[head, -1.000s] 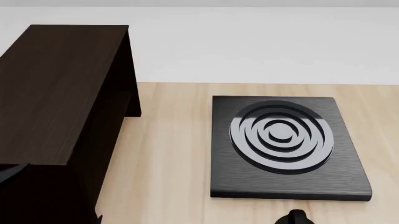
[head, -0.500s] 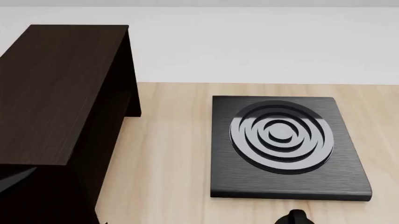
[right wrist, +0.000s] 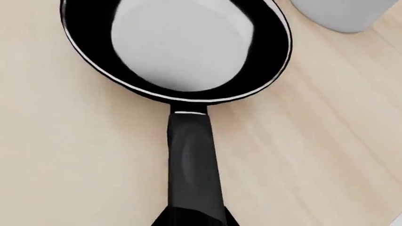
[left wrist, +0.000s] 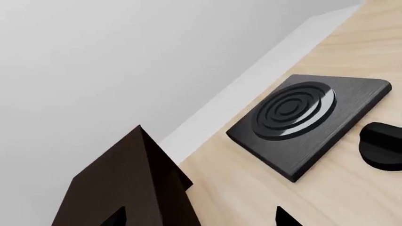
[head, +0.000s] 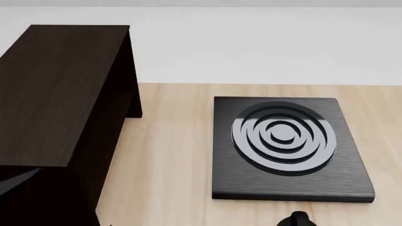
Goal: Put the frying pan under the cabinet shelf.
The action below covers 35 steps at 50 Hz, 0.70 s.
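Right wrist view: the round black frying pan with thin light rim and glossy pale inside (right wrist: 179, 47) lies flat on the pale wooden counter (right wrist: 63, 155), directly ahead of my right hand. Its long black handle (right wrist: 193, 165) runs straight back from the bowl toward that hand and leaves the frame beneath the camera, so pan axis and reach coincide. The hand itself is out of frame except for its fingertips at the bottom edge; I cannot tell how far it is open or whether it grips the handle.

Head view: the large dark brown wooden cabinet shelf (head: 60, 89) stands on my left side, beside the square black plate with concentric rings (head: 285, 146). My left hand shows nowhere clearly. I judge the right arm nearer.
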### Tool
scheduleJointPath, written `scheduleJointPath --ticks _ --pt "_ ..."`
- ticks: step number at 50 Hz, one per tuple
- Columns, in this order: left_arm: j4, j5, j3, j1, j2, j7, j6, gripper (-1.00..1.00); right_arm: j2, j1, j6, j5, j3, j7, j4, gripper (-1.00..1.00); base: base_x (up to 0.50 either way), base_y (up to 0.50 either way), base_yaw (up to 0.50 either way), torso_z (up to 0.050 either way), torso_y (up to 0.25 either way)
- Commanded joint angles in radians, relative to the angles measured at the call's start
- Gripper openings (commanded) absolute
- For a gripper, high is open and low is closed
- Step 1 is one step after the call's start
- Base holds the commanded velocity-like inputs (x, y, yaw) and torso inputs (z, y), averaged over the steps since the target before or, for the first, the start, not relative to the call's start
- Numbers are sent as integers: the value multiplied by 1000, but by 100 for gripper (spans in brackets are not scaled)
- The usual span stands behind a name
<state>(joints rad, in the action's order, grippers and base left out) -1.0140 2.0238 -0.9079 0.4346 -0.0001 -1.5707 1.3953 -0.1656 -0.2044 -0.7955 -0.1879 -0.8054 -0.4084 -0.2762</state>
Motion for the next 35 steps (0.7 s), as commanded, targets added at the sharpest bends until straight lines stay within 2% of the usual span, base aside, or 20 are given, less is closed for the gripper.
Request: scheduleJointPath --ticks 1,11,20,35 --pt "-6 16 -16 0 0 0 18 100 11 7 -12 3 30 -18 -93 -100 0 0 0 0 0" --pt "-1 -1 -9 17 0 0 25 100 -16 6 -166 -13 53 -65 -347 -100 0 0 0 0 0" --pt "-21 9 -19 0 0 0 13 100 -113 75 -382 -42 108 -107 -542 -100 0 0 0 0 0" --pt "-33 52 -58 6 0 0 52 100 -331 282 -738 -79 348 -112 -753 -100 0 0 0 0 1"
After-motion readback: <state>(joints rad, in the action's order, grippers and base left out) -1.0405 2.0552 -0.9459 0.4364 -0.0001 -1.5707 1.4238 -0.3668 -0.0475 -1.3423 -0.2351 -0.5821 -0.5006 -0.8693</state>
